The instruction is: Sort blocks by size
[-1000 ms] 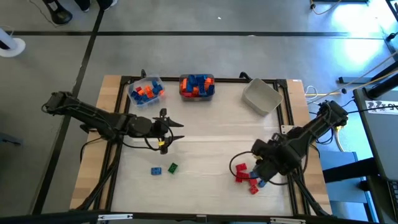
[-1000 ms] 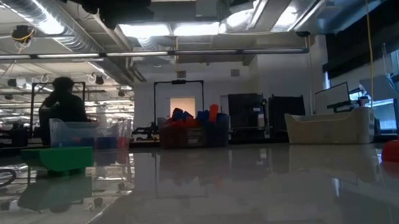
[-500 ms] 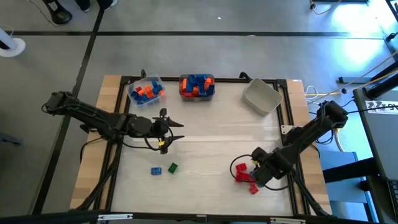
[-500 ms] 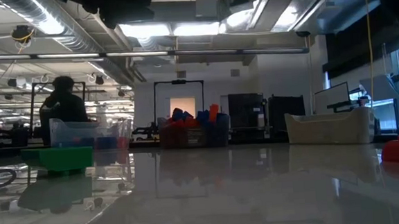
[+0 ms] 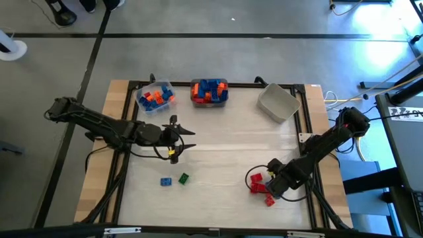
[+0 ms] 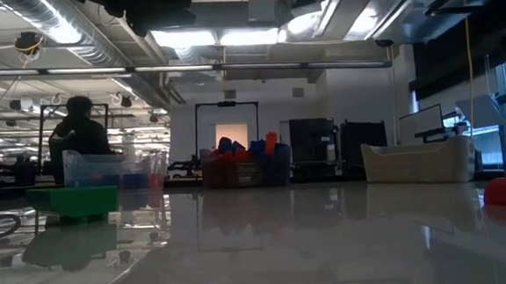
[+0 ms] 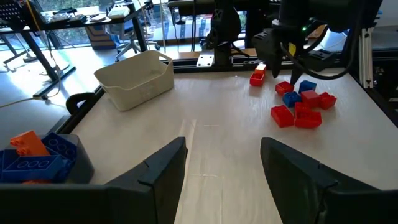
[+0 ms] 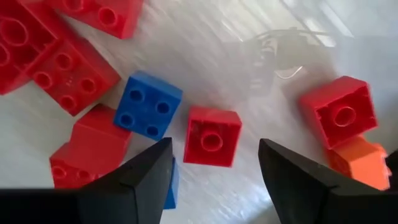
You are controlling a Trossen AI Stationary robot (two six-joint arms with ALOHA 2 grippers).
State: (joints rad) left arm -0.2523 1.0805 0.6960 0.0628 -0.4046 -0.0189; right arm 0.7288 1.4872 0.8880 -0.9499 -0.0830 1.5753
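Note:
A cluster of red blocks with a blue one (image 5: pixel 259 185) lies on the table at the near right. My right gripper (image 5: pixel 273 184) points down right over it, open. In the right wrist view its fingers (image 8: pixel 214 177) stand on either side of a small one-stud red block (image 8: pixel 211 137) without touching it. A blue four-stud block (image 8: pixel 148 106) lies beside that one, and a red block (image 8: pixel 341 111) and an orange block (image 8: pixel 364 163) lie farther off. A blue block (image 5: pixel 165 181) and a green block (image 5: pixel 184 178) rest at the near left. My left gripper (image 5: pixel 190 139) hovers open over the table's middle left.
Three bins stand along the far edge. A clear one (image 5: pixel 155 97) and a second one (image 5: pixel 209 92) hold orange and blue blocks. A grey one (image 5: pixel 277 104) at the far right shows nothing inside. Bare tabletop (image 5: pixel 225 152) lies between the two arms.
My right gripper has come down toward the red block cluster, shifting slightly toward the table's near edge and rolling at the wrist. Its fingers have stayed open. The blocks have not moved.

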